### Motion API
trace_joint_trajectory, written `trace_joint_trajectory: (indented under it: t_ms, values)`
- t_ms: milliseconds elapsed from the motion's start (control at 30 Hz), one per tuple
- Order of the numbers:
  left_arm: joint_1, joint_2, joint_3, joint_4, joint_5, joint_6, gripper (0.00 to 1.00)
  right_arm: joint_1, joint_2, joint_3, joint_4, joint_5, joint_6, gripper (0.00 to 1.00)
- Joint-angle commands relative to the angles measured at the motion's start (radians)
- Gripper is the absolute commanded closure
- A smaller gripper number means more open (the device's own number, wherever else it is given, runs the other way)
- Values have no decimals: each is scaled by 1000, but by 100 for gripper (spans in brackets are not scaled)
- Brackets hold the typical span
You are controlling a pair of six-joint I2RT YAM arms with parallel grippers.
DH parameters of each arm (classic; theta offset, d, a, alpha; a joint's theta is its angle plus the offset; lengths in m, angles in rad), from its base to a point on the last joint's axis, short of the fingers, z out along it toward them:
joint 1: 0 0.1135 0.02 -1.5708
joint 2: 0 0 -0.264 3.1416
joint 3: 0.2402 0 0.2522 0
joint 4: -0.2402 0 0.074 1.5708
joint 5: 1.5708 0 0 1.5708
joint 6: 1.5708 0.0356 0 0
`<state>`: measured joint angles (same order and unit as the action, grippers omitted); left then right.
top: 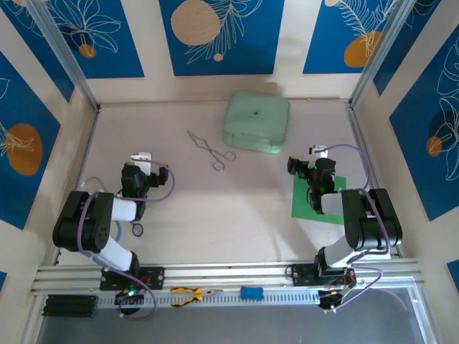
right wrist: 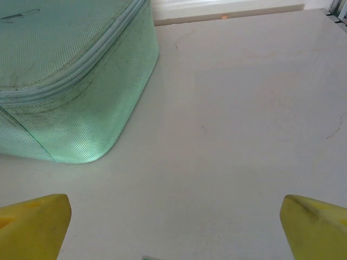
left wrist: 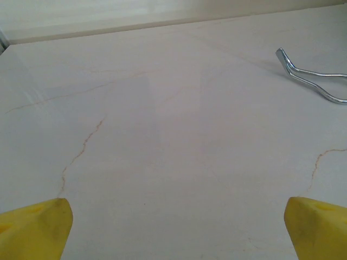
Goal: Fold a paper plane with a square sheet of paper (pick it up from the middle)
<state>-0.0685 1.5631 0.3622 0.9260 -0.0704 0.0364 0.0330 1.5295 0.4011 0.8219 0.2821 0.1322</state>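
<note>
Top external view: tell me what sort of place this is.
Probably a robot lab cell: left arm and right arm bolted to an aluminium rail, table walled by blue printed panels.

At far centre-right of desk [top: 215, 222], case [top: 256, 122] placed. Left of case and nearer, apart from it, tongs [top: 210, 149] laid. At right, before case, square sheet of paper [top: 305, 206] laid flat, partly covered by right arm [top: 362, 222]. At left, well apart from tongs, left gripper [top: 143, 161] positioned; near sheet's far edge, between sheet and case, right gripper [top: 313, 163]. On rail [top: 287, 271] at near edge, between arm bases, pliers [top: 188, 294] laid.
</note>
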Motion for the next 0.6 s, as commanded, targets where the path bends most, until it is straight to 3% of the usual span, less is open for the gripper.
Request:
trace_joint_trajectory:
  t_ms: [0, 567]
  values:
    - [-4, 0, 14, 6, 23, 17, 0, 6, -6, -7, 32, 18, 4, 1]
    - [-1, 2, 19, -2, 27, 14, 0, -18, -6, -5, 22, -34, 13, 1]
